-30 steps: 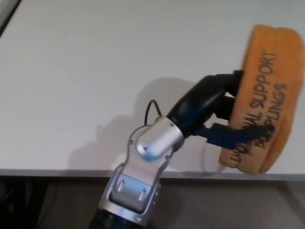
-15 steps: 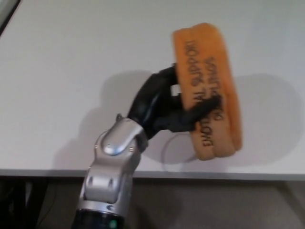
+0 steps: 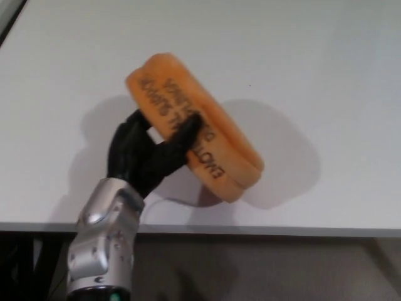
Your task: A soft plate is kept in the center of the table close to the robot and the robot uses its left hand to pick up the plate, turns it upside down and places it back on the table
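While tilted, orange plate (image 3: 207, 135) in left robot hand (image 3: 147, 153).

Soft even light – grey shadow on the table (image 3: 326, 75) – plate (image 3: 213, 135) lettering blurred.

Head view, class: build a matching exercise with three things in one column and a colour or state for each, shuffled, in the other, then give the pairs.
Things:
1. soft plate
2. left hand
3. table

Descriptions:
A. white, flat
B. orange, tilted, held off the surface
C. black, closed on something

Pairs: 1-B, 2-C, 3-A
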You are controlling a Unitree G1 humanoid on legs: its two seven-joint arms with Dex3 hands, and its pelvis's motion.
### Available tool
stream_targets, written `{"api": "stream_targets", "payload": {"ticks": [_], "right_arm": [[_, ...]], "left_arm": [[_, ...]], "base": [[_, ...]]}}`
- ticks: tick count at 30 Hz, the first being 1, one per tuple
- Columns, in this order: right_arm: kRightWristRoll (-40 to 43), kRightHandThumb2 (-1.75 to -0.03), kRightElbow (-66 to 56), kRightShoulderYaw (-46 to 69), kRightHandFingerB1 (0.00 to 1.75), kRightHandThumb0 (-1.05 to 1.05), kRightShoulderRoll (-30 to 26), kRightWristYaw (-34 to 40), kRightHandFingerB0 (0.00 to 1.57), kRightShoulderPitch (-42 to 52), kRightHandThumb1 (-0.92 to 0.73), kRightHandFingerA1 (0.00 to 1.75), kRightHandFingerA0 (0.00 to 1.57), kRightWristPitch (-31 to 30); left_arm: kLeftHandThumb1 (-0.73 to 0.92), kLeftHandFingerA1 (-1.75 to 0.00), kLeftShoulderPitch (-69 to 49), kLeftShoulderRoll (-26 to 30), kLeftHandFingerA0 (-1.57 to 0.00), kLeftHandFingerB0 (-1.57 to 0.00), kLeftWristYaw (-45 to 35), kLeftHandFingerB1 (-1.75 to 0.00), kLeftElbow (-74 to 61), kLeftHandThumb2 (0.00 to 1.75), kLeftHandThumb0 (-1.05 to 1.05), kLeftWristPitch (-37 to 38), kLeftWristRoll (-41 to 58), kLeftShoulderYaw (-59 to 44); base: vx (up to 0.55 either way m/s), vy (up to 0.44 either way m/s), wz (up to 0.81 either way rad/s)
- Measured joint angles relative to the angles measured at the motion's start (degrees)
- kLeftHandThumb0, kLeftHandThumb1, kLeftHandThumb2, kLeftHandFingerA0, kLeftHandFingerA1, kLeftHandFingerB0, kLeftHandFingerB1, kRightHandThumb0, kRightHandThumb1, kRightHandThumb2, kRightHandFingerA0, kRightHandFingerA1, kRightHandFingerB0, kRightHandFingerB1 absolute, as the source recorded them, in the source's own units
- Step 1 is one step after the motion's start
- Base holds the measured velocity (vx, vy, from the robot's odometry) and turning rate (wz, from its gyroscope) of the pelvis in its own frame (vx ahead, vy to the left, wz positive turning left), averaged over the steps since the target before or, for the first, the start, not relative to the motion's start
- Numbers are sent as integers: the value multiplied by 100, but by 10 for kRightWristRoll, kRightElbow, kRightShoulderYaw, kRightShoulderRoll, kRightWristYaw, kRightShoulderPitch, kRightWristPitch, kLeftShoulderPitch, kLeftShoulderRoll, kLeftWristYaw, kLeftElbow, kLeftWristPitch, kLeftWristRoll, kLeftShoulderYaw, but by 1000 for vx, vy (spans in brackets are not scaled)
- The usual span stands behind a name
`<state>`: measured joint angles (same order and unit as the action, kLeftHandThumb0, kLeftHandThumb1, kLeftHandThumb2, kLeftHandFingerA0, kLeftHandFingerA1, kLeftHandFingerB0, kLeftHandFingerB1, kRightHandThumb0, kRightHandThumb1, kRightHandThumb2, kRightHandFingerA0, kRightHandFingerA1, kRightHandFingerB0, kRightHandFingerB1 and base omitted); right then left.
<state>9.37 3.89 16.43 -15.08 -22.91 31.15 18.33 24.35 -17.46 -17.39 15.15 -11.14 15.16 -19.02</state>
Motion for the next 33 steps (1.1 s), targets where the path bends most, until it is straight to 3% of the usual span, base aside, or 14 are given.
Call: {"api": "stream_targets", "payload": {"ticks": [3, 4, 8, 13, 14, 16, 19, 20, 24, 26, 28, 30, 31, 33], "right_arm": [[0, -62, 0, 0, 32, -65, 0, 0, 30, 0, -67, 42, 63, -1], [0, -90, 0, 0, 45, -70, 0, 0, 25, 0, -56, 56, 57, -1], [0, -90, 0, 0, 45, -68, 0, 0, 24, 0, -55, 56, 56, -3], [0, -62, 0, 0, 31, -69, 0, 0, 30, 0, -67, 42, 62, -5], [0, -91, 0, 0, 44, -71, 0, 0, 22, -1, -57, 54, 55, -5], [0, -90, -1, 0, 43, -75, 0, 0, 23, -1, -59, 54, 57, -5], [0, -91, -1, 0, 45, -72, 0, 0, 24, -2, -57, 55, 57, -6], [0, -62, -1, 0, 31, -67, 0, 0, 30, -2, -67, 42, 63, -6], [0, -62, -1, 0, 31, -68, 0, 0, 30, -2, -67, 42, 63, -7], [0, -61, -1, 0, 31, -68, 0, 0, 30, -3, -66, 43, 63, -9], [0, -62, -1, 0, 31, -67, 0, 0, 30, -4, -66, 42, 63, -10], [0, -62, -1, 0, 31, -67, 0, 0, 30, -5, -66, 42, 63, -11], [0, -62, -1, 0, 31, -69, 0, 0, 30, -5, -66, 42, 62, -12], [0, -62, -1, 0, 31, -68, 0, 0, 30, -5, -66, 42, 63, -13]], "left_arm": [[66, -175, -5, 3, -98, -41, 16, -157, 7, 60, -22, 0, 28, -29], [64, -175, -6, 4, -95, -42, 23, -101, 10, 66, -19, 0, 38, -39], [67, -175, -8, 7, -92, -40, 53, -123, 16, 60, -22, -1, 72, -71], [69, -175, -8, 9, -87, -45, 99, -62, 19, 64, -18, -12, 111, -103], [60, -141, -8, 10, -118, -51, 109, -72, 20, 89, -29, -15, 118, -109], [66, -175, -8, 10, -93, -50, 126, -77, 22, 65, -17, -21, 129, -118], [53, -146, -8, 11, -121, -44, 156, -61, 26, 82, -31, -33, 147, -132], [67, -175, -8, 11, -93, -50, 163, -52, 27, 59, -17, -36, 151, -135], [70, -175, -8, 12, -97, -41, 195, -46, 32, 60, -24, -55, 170, -147], [78, -175, -8, 13, -95, -58, 217, -156, 38, 63, -40, -74, 182, -156], [81, -175, -8, 15, -95, -61, 236, -170, 44, 63, -43, -92, 192, -161], [80, -175, -8, 17, -95, -59, 252, -171, 54, 62, -41, -112, 199, -165], [59, -145, -8, 19, -120, -68, 261, -111, 58, 93, -46, -125, 203, -166], [58, -144, -8, 21, -120, -70, 274, -102, 63, 92, -44, -143, 209, -166]], "base": [[0, 0, 0], [0, 0, 0], [0, 0, 0], [0, 0, 0], [0, 0, 0], [0, 0, 0], [0, 0, 0], [0, 0, 0], [0, 0, 0], [0, 0, 0], [0, 0, 0], [0, 0, 0], [0, 0, 0], [0, 0, 0]]}}
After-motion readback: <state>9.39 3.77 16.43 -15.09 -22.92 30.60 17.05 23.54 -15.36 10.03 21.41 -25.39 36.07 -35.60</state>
